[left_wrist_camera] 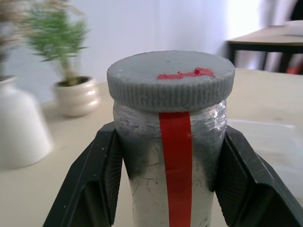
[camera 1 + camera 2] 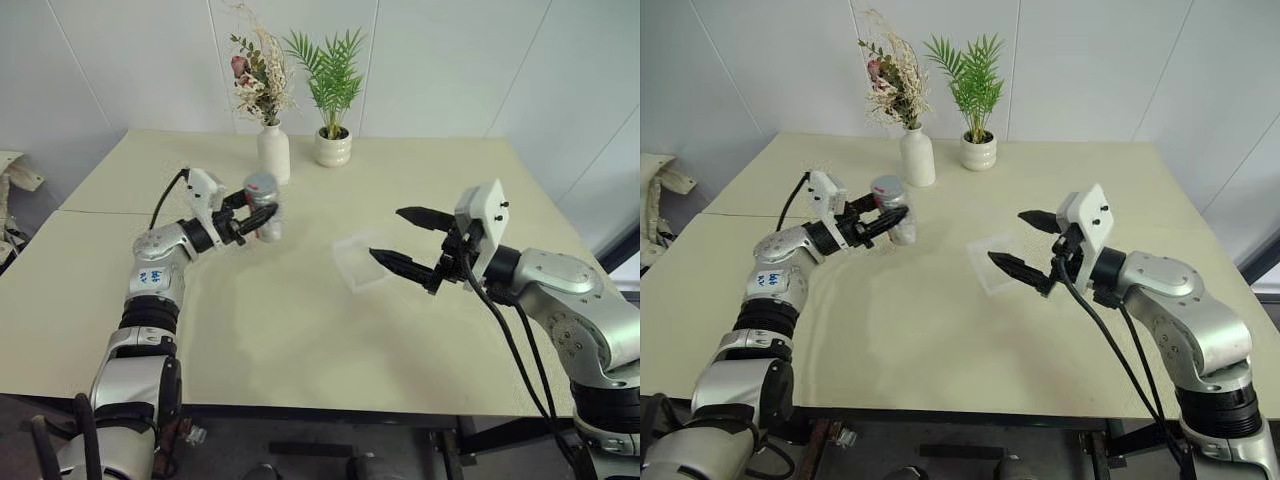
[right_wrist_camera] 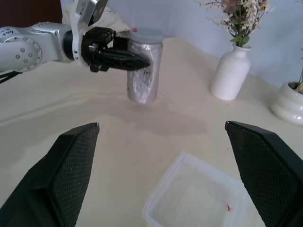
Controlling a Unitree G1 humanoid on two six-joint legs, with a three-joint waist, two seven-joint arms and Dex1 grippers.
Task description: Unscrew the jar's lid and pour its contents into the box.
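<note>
The left gripper is clamping the jar by its body just under the lid, which is seated on top, and seems to be holding it a little off the table; its shadow falls slightly apart from its base, though I cannot be sure of the gap. The right gripper is hanging with its jaws spread wide and nothing between them, over the near edge of the box, well apart from the jar.

The step in hand is bringing the two together for unscrewing. To do it well, the left grip should be staying low on the glass, leaving the ribbed rim free. The right fingers should be closing square on that rim, on opposite sides, before any twisting. Keeping the jar upright matters, since the contents cannot be made out through the glass and would spill short of the box.
</note>
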